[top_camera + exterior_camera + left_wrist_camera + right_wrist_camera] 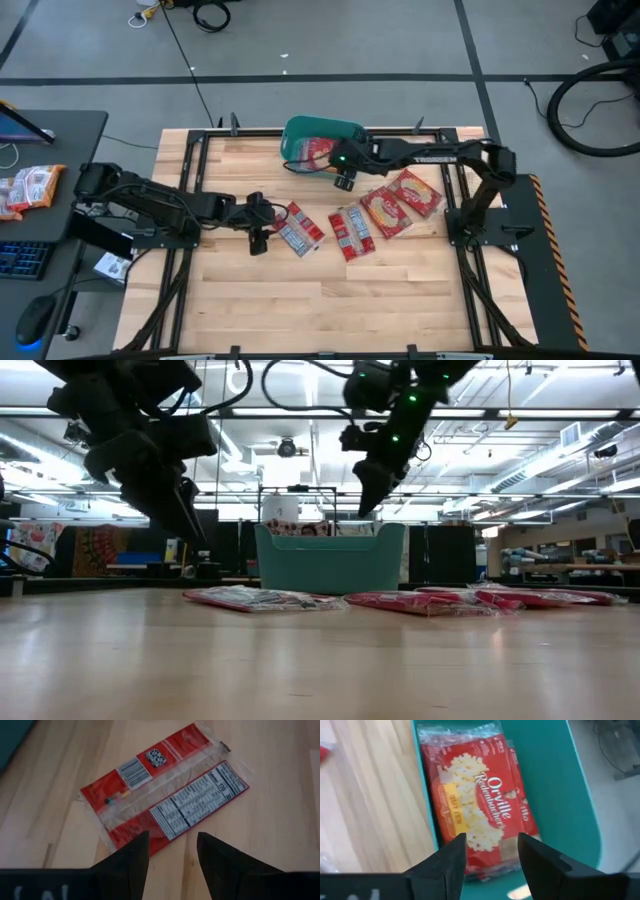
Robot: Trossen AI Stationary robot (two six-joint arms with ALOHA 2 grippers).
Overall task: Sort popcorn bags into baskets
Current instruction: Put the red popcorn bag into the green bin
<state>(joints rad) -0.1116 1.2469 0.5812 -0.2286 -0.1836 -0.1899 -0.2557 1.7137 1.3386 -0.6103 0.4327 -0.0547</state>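
A teal basket (300, 135) stands at the table's far edge, and a red popcorn bag (475, 810) lies flat inside it. My right gripper (490, 855) hangs open and empty above the basket's near side (370, 490). Several red popcorn bags lie flat on the table's middle: one (300, 228) just right of my left gripper, another (350, 232) beside it, and two squarish ones (385, 212) (415, 192) farther right. My left gripper (172, 855) is open, held clear above the table (185, 510) at the near end of a narrow bag (165, 795) lying back side up.
A side desk at the left holds orange-edged packets (30, 185), a keyboard and a mouse (35, 318). Black frame rails (180, 290) run along the table's sides. Bare wood (320, 310) fills the near half of the table.
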